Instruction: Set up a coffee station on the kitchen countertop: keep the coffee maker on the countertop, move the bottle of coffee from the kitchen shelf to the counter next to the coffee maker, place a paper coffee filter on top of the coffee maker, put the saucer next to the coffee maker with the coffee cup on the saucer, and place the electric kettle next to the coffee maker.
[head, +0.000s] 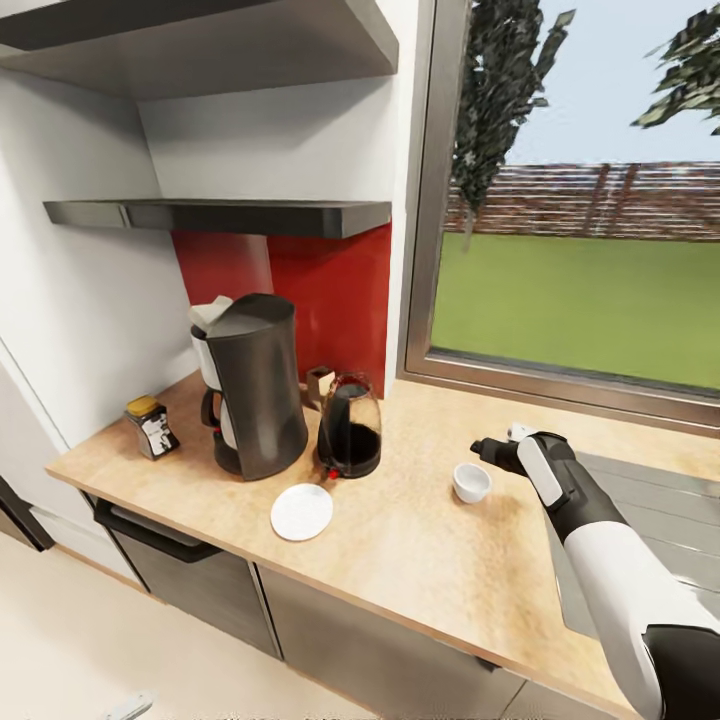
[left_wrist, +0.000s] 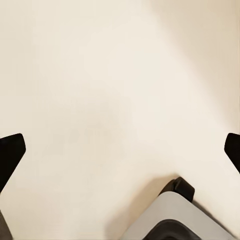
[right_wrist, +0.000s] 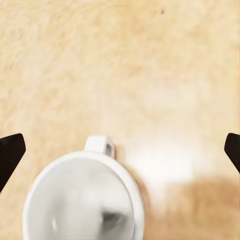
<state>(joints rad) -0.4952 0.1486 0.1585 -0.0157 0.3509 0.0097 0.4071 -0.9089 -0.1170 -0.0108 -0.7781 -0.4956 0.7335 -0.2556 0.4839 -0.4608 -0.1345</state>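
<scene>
White-sleeved, your right gripper (head: 497, 452) hangs spread wide just beside the coffee cup (head: 472, 482), which sits upright on open kitchen countertop (head: 420, 560), well apart from the saucer (head: 302, 511) near the front edge

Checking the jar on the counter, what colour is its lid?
Mustard-gold, on the bottle of coffee; clearest in the head view.

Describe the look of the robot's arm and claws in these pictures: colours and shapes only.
In the head view, the right arm is a smooth, glossy white, rounded shell turning black at the wrist, with a white panel on top. The right claw is black and blunt. Each wrist view shows two black fingertips at the frame edges; the left claw's look alike. No cables or markings show.
</scene>
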